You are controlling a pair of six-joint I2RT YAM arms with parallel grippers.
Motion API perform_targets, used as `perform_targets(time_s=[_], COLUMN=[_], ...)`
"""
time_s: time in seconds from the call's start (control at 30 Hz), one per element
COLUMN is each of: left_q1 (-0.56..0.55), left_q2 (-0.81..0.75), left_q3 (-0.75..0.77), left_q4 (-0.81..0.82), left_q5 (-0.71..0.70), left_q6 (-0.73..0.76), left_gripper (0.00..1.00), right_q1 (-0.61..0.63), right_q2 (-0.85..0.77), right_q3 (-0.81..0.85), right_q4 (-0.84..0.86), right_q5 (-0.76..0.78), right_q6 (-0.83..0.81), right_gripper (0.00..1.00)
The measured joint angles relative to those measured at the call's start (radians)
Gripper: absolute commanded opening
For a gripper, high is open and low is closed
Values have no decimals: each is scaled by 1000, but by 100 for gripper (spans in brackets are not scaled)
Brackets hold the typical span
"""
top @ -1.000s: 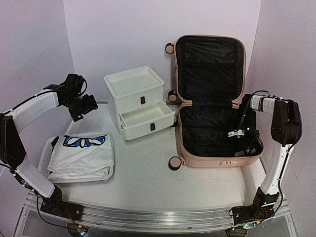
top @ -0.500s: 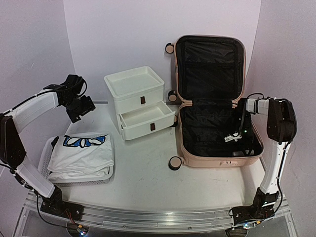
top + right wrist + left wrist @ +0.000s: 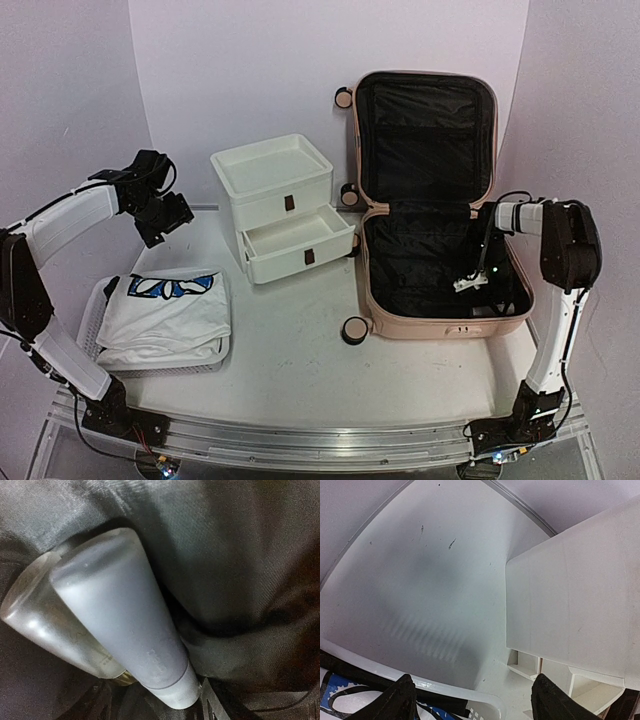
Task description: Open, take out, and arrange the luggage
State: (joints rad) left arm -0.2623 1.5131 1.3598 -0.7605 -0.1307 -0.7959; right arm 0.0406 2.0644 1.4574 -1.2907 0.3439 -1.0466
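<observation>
2 grippers: left gripper (image 3: 472, 700) gapes, empty; right gripper (image 3: 469, 284) by grey tube (image 3: 120, 620), unclear.

Place: a robot test booth in a lab.
Backdrop: plain pale lilac walls (image 3: 250, 70) curved round a white worktop (image 3: 290, 345).
Rig: left arm (image 3: 65, 222) and right arm (image 3: 555, 340) stood bolted to an aluminium rail (image 3: 300, 437).
</observation>
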Motion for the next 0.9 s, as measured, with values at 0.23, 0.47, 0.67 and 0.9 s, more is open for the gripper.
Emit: perform_targets(time_s=[0.23,0.47,0.67,0.9], left_q1=[0,2,2,2], left_q2=[0,0,1,22], left_q3=[-1,-13,-13,-13], left_q4=[0,-2,-2,-13], left_q5=[4,8,25,34], left_q6=[-21,-42,-42,-41], left_gripper=[79,78,78,77], right_q1=[31,32,43,45], right_q2=[-18,-81,-116,-118], right_q3=[-42,-109,-100,-56], right_q4=[63,129,176,242], right_q5=[66,-17,-170,-282], right_q6=[10,30,113,209], right_gripper=[40,22,16,30])
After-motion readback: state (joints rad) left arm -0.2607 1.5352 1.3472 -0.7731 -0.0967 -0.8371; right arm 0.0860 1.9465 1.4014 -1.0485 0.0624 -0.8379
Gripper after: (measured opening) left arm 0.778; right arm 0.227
